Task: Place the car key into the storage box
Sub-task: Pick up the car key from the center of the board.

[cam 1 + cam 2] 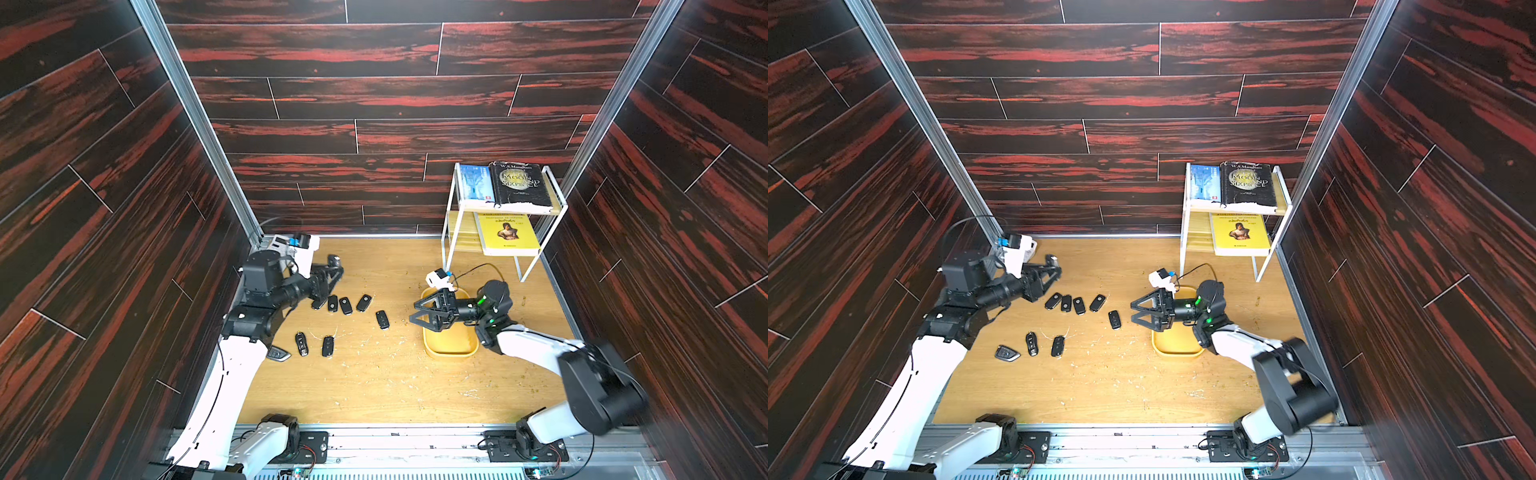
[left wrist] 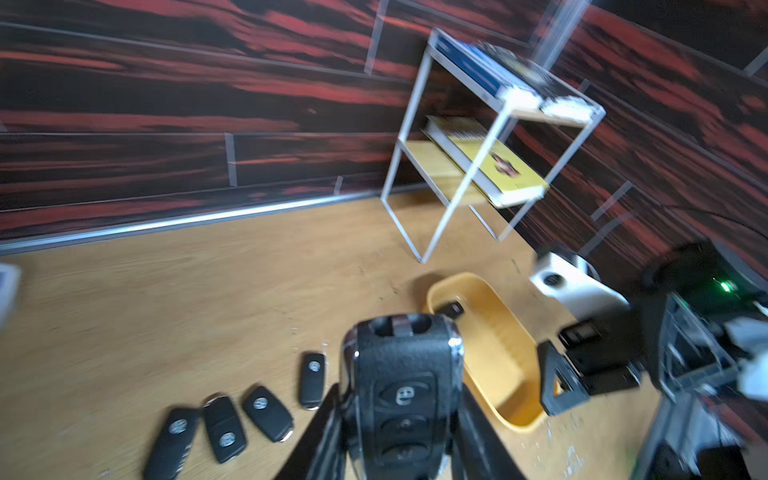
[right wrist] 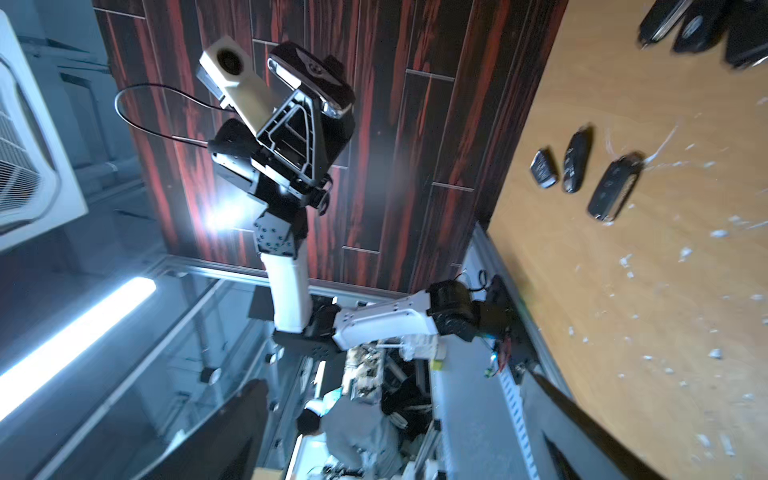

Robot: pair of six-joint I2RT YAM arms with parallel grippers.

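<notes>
Nearest the left wrist lens: car key point(image 2: 403, 374), black with chrome trim, buttons toward the lens, clamped by its lower end in my left pincer point(image 2: 401, 419). In both top views it hangs clear of the table point(image 1: 374, 390), toward the back left, well apart from the storage box point(image 1: 451, 354).

Right pincer point(image 1: 415, 312): jaws spread wide, nothing between them, hovering over the box and pointing toward the left arm.

Step, as I judge it: grasp done, transport in hand. Next move calls for a carry across the row of loose fobs point(image 1: 345, 306) to the box, then a release low over its floor. My right pincer covers much of the box, so it must either clear off or take the key in a hand-over. Collision between the two is the risk.

Count:
- Fobs on the table: eight.
- Key held: one.
- One dark fob point(image 2: 451, 309) seems to lie in the box's far end.
- Storage box: one.
- Rack point(image 1: 463, 239): one, carrying three books point(image 1: 515, 183).
</notes>
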